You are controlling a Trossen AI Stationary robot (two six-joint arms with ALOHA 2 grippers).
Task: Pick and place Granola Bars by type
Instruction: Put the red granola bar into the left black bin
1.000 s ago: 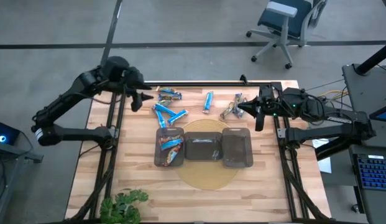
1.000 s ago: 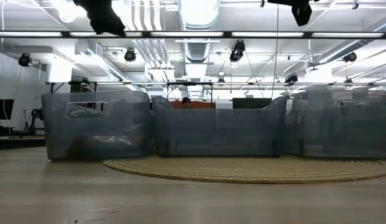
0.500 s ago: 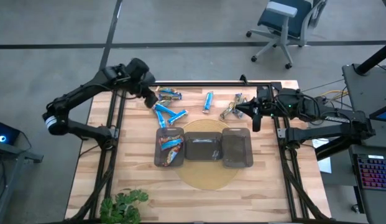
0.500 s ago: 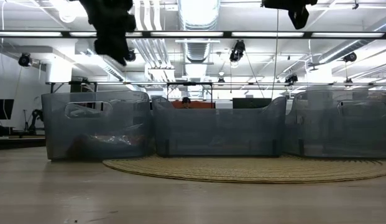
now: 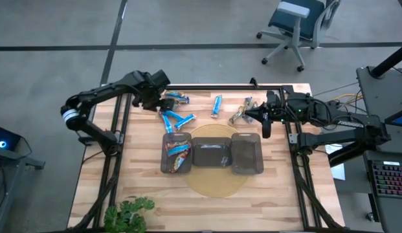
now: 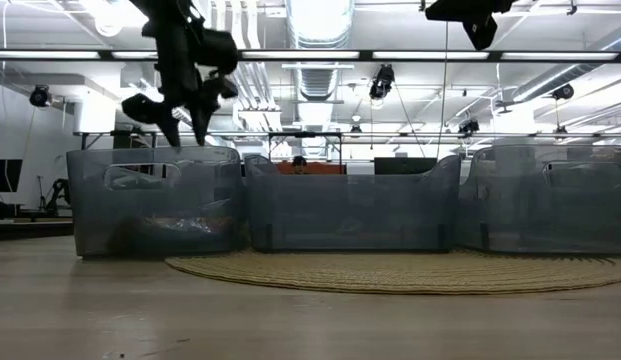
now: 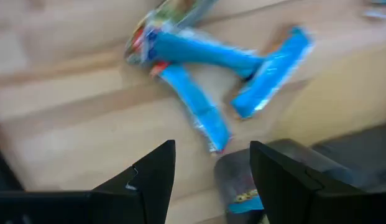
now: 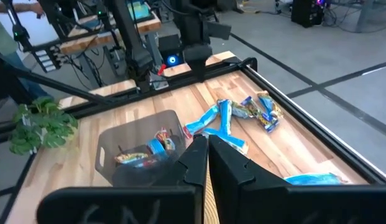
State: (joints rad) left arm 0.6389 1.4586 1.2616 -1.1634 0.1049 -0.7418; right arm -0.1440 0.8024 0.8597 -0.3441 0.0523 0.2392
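Observation:
Several blue bars (image 5: 169, 117) and a mixed-colour bar (image 5: 177, 98) lie flat on the table's far left part. One more blue bar (image 5: 217, 105) and two mixed bars (image 5: 239, 116) lie farther right. The left tray (image 5: 166, 144) holds a few bars (image 5: 177, 151). My left gripper (image 5: 159, 102) hangs open above the blue bars (image 7: 199, 115), touching nothing; in the low view it (image 6: 185, 125) is at about the height of the tray rims. My right gripper (image 5: 250, 115) is shut and empty, raised high (image 6: 480, 30) beside the mixed bars; its fingers (image 8: 191, 163) are closed together.
Three dark trays stand in a row on a round mat (image 5: 213, 181): left one, middle one (image 5: 210, 153) and right one (image 5: 246, 153). A plant (image 5: 126, 212) sits at the near left corner. Bare wood lies near and beside the trays.
My left gripper has turned and come down over the blue bars. My right gripper has hardly moved. The bars lie where they were.

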